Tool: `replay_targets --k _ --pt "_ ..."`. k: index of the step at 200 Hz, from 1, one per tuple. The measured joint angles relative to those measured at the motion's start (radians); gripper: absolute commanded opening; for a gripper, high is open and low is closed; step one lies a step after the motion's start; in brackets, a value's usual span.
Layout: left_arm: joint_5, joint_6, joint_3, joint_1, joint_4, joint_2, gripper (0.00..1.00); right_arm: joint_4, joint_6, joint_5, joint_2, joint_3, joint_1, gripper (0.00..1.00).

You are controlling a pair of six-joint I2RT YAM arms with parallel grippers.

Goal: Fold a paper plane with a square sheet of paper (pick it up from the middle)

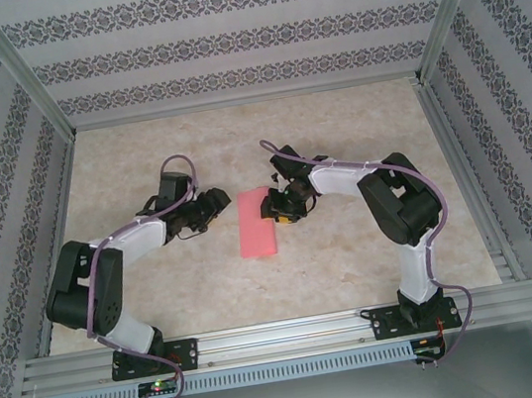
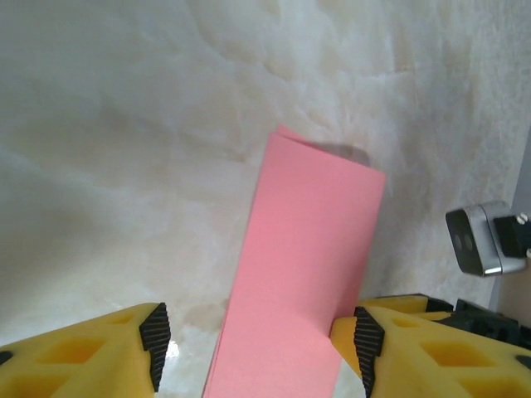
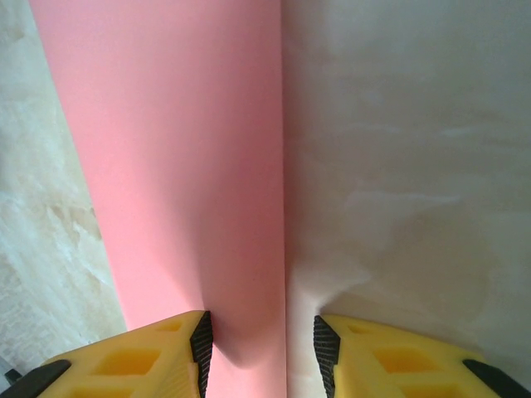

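top view overlooks table (image 1: 138, 148); wrist views close, sharing paper (image 2: 307, 274).

Striped floral-papered walls (image 1: 223, 45) enclose a pale marbled bench (image 1: 355, 256), edged by aluminium rails (image 1: 286, 334), under even light.

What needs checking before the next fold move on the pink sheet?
1. Paper folded into a rectangle, lying on the table: ok.
2. Left pincer open, raised to the left of the paper: ok.
3. Right pincer open, straddling the paper's long edge: ok.
4. Paper flat at the right pincer: not ok, it looks slightly buckled beside one finger.
5. Layer edges aligned at the far end: cannot tell.
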Motion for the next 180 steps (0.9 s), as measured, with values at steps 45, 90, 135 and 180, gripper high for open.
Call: replay_targets --k 45,90,135,180 --pt "-0.021 0.021 0.0 0.006 -0.035 -0.018 0.81 -0.029 0.005 0.039 0.005 0.021 0.013 0.42" --pt "-0.03 0.054 0.0 0.007 -0.06 -0.018 0.93 -0.064 0.018 0.07 0.018 0.046 0.021 0.42" --pt "-0.03 0.088 0.0 0.007 -0.068 -0.018 0.99 -0.063 0.05 0.074 0.022 0.047 0.021 0.42" --pt "-0.009 0.131 0.0 0.006 -0.069 -0.018 1.0 -0.076 0.053 0.074 0.029 0.058 0.021 0.42"
